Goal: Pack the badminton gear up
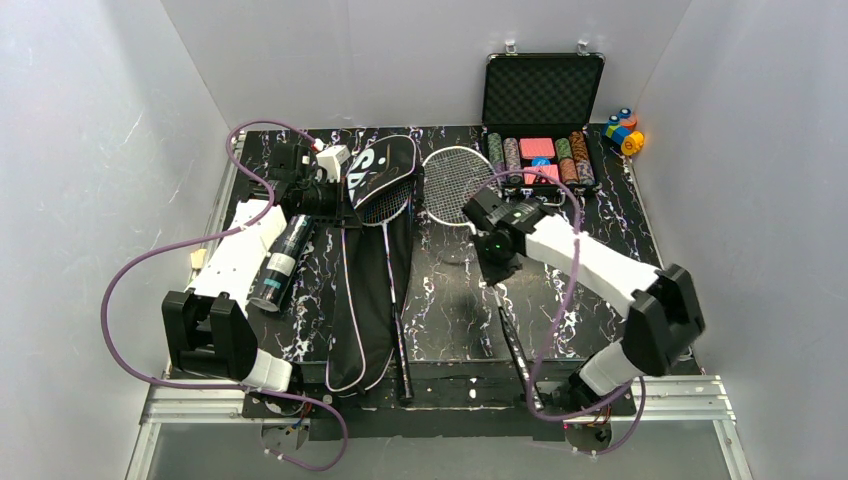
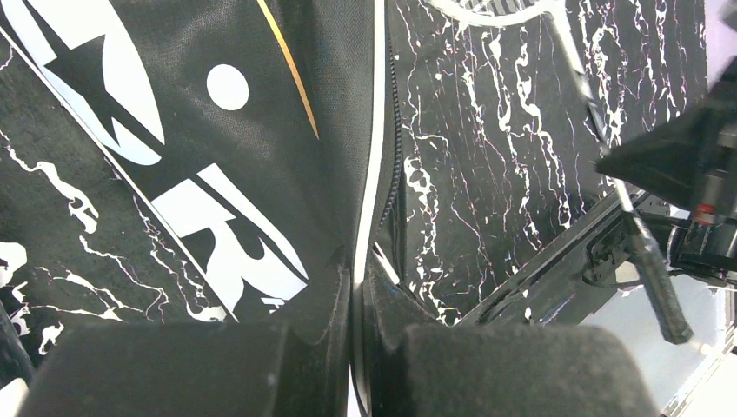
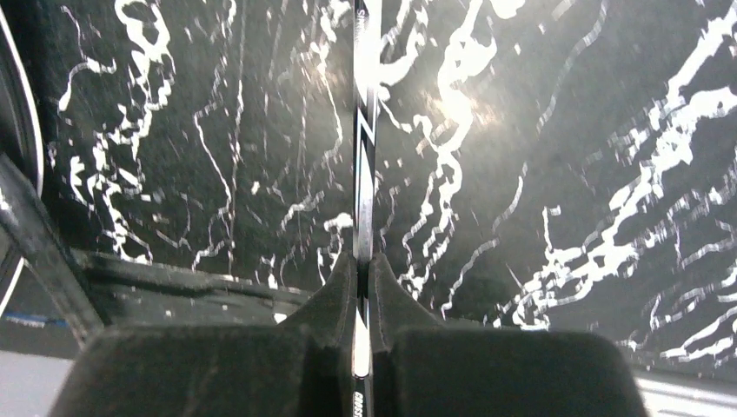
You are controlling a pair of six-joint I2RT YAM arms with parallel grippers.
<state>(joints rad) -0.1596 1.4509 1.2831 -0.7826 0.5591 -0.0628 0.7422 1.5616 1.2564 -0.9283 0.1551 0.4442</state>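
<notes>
Marbled black table [image 1: 450,290] — left pincer [image 2: 356,291] pinches the SPORT bag [image 2: 261,174], right pincer [image 3: 363,278] pinches a racket shaft [image 3: 366,156]

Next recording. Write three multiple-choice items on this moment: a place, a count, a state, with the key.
1. Where is the black tube? A) left of the SPORT bag B) inside the bag C) right of both rackets
2. How many rackets show from above? A) one B) two C) four
3. The right claw is: A) open B) shut on a racket shaft C) shut on the tube
Key: 1 A, it lies off the bag's left side. 2 B, first racket at the bag, second racket right of it. 3 B, it pinches the shaft.
</notes>
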